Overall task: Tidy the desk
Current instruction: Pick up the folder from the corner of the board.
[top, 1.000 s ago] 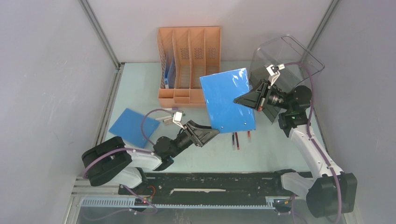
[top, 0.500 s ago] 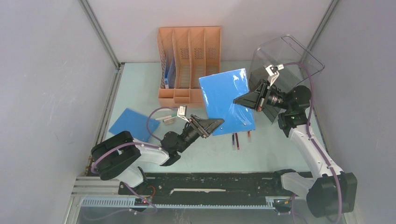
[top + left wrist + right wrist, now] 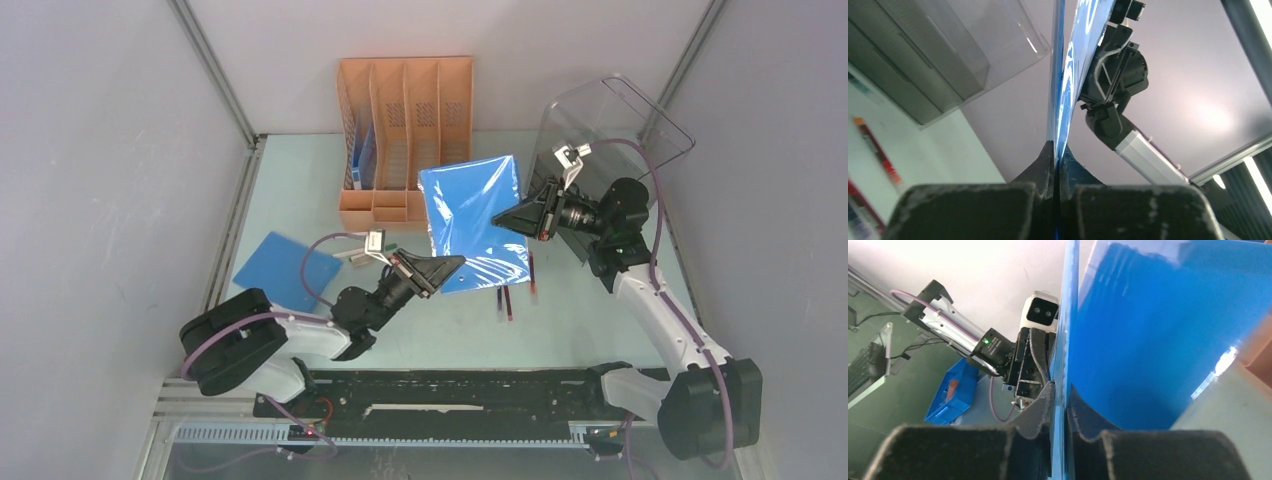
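Note:
A blue folder (image 3: 470, 215) hangs on edge above the pale green desk (image 3: 300, 190), between both arms. My left gripper (image 3: 458, 266) is shut on its lower left edge; in the left wrist view the fingers (image 3: 1045, 160) pinch the thin blue folder (image 3: 1068, 75) tightly at the left gripper (image 3: 1054, 150). My right gripper (image 3: 497, 216) is at the folder's right edge. In the right wrist view the right gripper (image 3: 1060, 390) has its jaws slightly apart, open, with the edge of the folder (image 3: 1158, 330) still between them.
An orange file rack (image 3: 405, 130) stands at the back, with a clear smoky bin (image 3: 610, 120) at back right. A second blue folder (image 3: 285, 268) lies flat at left. Pens (image 3: 505, 300) lie under the held folder and markers (image 3: 355, 252) beside the left arm.
My left gripper reached up and shut on the folder's lower edge. The right jaws have parted a little. The folder has shifted left and lower.

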### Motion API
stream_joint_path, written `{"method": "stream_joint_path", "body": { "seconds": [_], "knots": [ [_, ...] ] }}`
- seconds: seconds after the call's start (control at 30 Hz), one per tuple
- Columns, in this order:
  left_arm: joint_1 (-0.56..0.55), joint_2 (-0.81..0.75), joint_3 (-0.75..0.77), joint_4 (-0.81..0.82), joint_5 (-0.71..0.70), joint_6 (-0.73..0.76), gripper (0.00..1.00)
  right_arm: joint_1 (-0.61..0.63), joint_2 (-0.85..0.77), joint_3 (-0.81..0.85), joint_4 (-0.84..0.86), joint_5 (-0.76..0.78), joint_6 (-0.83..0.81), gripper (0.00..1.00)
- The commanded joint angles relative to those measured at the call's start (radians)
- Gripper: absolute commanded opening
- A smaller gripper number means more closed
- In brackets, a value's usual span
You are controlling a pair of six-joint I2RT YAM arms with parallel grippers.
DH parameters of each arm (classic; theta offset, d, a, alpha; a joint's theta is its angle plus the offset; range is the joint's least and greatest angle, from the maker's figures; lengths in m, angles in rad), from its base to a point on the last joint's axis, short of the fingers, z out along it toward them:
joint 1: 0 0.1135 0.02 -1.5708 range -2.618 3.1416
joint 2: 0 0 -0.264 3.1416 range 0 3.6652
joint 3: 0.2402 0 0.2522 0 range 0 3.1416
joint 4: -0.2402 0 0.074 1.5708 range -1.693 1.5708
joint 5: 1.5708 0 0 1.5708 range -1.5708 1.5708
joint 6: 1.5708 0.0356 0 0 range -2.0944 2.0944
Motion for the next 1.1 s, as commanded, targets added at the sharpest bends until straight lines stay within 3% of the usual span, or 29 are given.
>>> {"method": "stream_joint_path", "body": {
  "seconds": [0.0, 0.07, 0.2, 0.3, 0.5, 0.67, 0.87, 1.07],
  "knots": [
    [0.053, -0.057, -0.055, 0.020, -0.014, 0.102, 0.00, 0.003, -0.001, 0.014, -0.020, 0.025, -0.130, 0.25],
    [0.073, -0.088, -0.075, 0.019, 0.025, 0.152, 0.00, 0.010, 0.002, 0.015, -0.043, 0.022, -0.183, 0.41],
    [0.148, -0.168, -0.132, -0.019, 0.162, 0.213, 0.00, 0.013, 0.002, 0.074, -0.244, 0.020, -0.400, 0.77],
    [0.205, -0.281, -0.158, -0.228, 0.254, 0.270, 0.00, 0.013, 0.001, 0.135, -0.425, 0.032, -0.599, 0.90],
    [0.220, -0.596, -0.013, -1.033, 0.326, 0.573, 0.00, 0.012, 0.019, 0.243, -0.726, 0.067, -0.912, 0.95],
    [0.220, -0.696, 0.175, -1.557, 0.330, 0.767, 0.00, 0.012, 0.002, 0.277, -0.848, 0.106, -1.098, 0.96],
    [0.218, -0.648, 0.378, -1.888, 0.373, 0.935, 0.00, 0.012, 0.007, 0.304, -0.963, 0.059, -1.227, 0.97],
    [0.153, -0.578, 0.523, -2.074, 0.307, 1.060, 0.00, 0.022, 0.037, 0.306, -0.987, 0.050, -1.262, 0.97]
  ]
}}
